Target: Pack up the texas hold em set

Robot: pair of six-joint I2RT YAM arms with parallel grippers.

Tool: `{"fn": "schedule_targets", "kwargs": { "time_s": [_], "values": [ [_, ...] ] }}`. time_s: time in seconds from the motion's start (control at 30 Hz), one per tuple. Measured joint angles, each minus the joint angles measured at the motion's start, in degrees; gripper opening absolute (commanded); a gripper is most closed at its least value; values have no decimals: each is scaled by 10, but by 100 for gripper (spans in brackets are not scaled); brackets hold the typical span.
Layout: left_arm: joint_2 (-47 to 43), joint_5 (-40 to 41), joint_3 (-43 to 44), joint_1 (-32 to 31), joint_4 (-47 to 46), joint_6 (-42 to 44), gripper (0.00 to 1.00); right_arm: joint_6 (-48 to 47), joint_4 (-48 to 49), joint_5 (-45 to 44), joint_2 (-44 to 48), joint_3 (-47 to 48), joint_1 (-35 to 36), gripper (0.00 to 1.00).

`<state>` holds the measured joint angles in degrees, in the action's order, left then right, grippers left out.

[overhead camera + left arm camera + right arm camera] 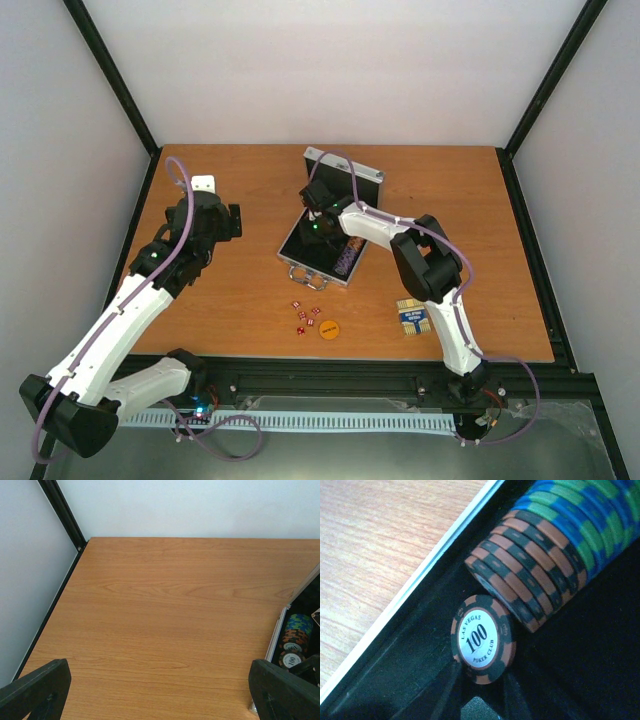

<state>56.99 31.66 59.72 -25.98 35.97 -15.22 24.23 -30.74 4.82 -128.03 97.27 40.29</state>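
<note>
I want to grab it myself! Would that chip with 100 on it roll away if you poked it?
Probably. The 100 chip is round and seems to stand on edge, so a poke could roll or tip it. It looks hard and stiff, unlikely to bend. The row of orange-black chips next to it would likely block it that way.
</note>
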Motion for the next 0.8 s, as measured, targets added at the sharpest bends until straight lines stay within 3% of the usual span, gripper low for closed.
{"fn": "schedule_targets", "kwargs": {
  "time_s": [0.1, 0.3, 0.7, 0.8],
  "values": [
    [0, 0, 0, 0, 0, 0, 100, 8, 2, -1, -1, 0, -2, 12],
    [0, 0, 0, 0, 0, 0, 100, 16, 2, -5, -1, 0, -2, 6],
    [0, 0, 0, 0, 0, 0, 100, -25, 6, -24, -1, 0, 0, 6],
    [0, 0, 0, 0, 0, 0, 100, -45, 9, -33, -1, -1, 0, 16]
  ]
}}
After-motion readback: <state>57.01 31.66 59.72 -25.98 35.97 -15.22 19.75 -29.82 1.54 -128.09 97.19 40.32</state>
